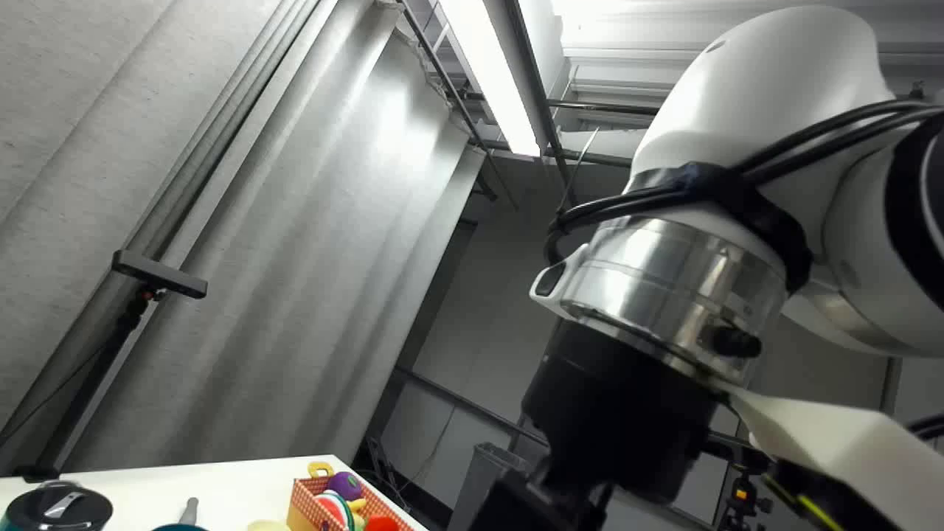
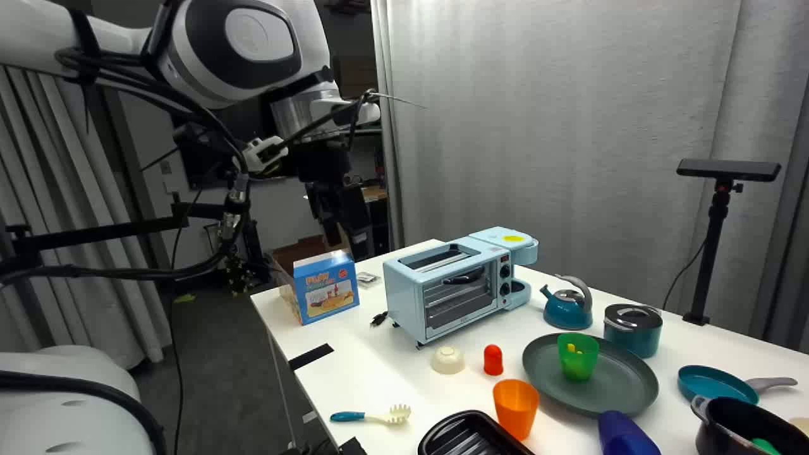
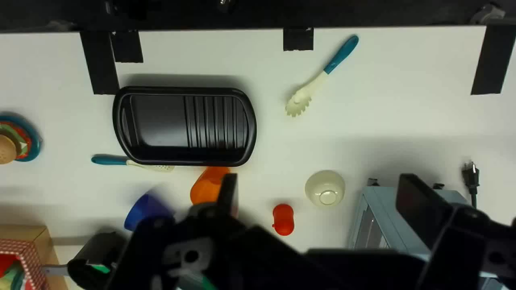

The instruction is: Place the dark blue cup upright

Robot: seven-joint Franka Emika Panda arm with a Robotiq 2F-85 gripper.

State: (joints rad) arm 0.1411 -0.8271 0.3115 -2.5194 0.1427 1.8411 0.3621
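Lying on its side in the wrist view, the dark blue cup (image 3: pixel 146 210) rested on the white table (image 3: pixel 403 100). To its right stood an orange cup (image 3: pixel 206 187), just beside a black pan (image 3: pixel 166 121) and partly hidden by the gripper (image 3: pixel 318 183), whose fingers (image 3: pixel 418 207) were wide apart above the table. Next came an upturned cream bowl (image 3: pixel 325 187), then a pale blue toaster oven (image 3: pixel 386 219).

ceiling light (image 1: pixel 493 74): glaring | tabletop (image 3: pixel 383 100): soft shadows | fingers (image 3: pixel 417 209): dark, blurred
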